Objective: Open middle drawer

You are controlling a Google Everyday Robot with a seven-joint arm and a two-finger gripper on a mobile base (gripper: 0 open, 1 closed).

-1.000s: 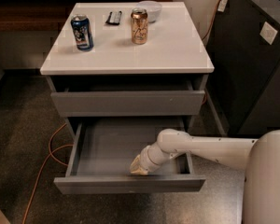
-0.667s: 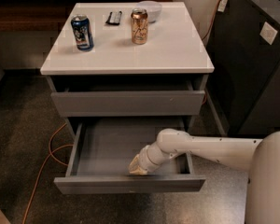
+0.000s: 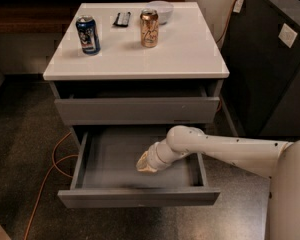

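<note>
Grey middle drawer (image 3: 140, 196) is seen pulled well out below the white bench (image 3: 190, 54), with its shallow tray exposed. Tool (image 3: 146, 163) is found low inside that tray, right of centre, at the end of the white arm (image 3: 230, 146) reaching in from the right. Whether the tool is open or closed cannot be told. Upper grey drawer front (image 3: 137, 110) is seen above, drawn out only slightly. On the bench are set a blue can (image 3: 88, 35), a copper can (image 3: 149, 28), a white bowl (image 3: 161, 10) and a small black object (image 3: 122, 19). Orange cable (image 3: 52, 166) is laid on the floor at left.
</note>
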